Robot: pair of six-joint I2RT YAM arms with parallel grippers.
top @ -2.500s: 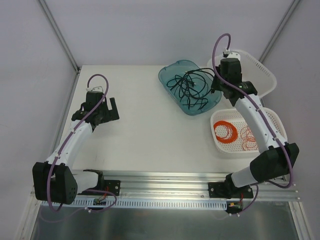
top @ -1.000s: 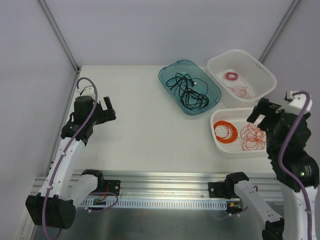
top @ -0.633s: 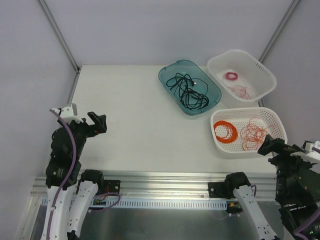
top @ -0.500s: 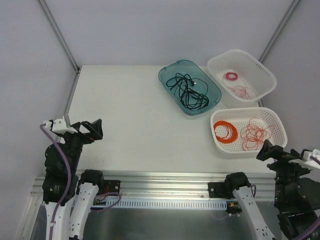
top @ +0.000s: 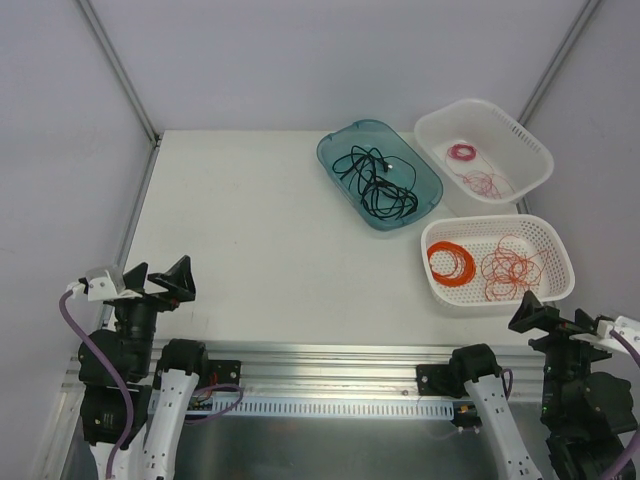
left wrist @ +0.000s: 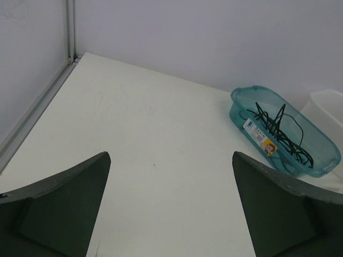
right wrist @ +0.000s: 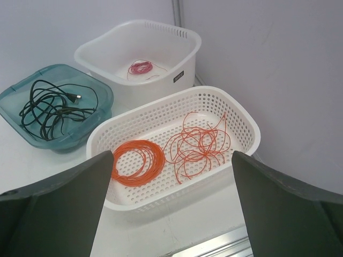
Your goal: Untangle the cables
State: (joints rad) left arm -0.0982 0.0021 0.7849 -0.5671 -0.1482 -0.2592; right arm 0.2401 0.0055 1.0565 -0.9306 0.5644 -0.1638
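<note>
Bottom left corner of the top view: left gripper (top: 158, 281), high above the near edge of the table (top: 250, 230). Fingers far apart, nothing held. Same story from the left wrist view: two dark fingers (left wrist: 59, 209) at the bottom corners, only table top showing in the gap.

Bottom right corner of the top view: right gripper (top: 553, 322), close to the near side of the holey white basket (top: 563, 262). Spread wide too, holding nothing.

Upper middle of the top view: black cord (top: 378, 183) in a loose messy heap inside the blue-green tray (top: 333, 160), small plugs at the ends.

Right side, in the holey basket: thin red wires (top: 510, 270) in a loose scribble in the right half, just beside a neat orange coil (top: 451, 263) in the left half.

Upper right, in the white tub (top: 525, 135): a small pink coil (top: 461, 152) and a few red strands (top: 485, 183) near it.

Both grippers well apart from every cable.
</note>
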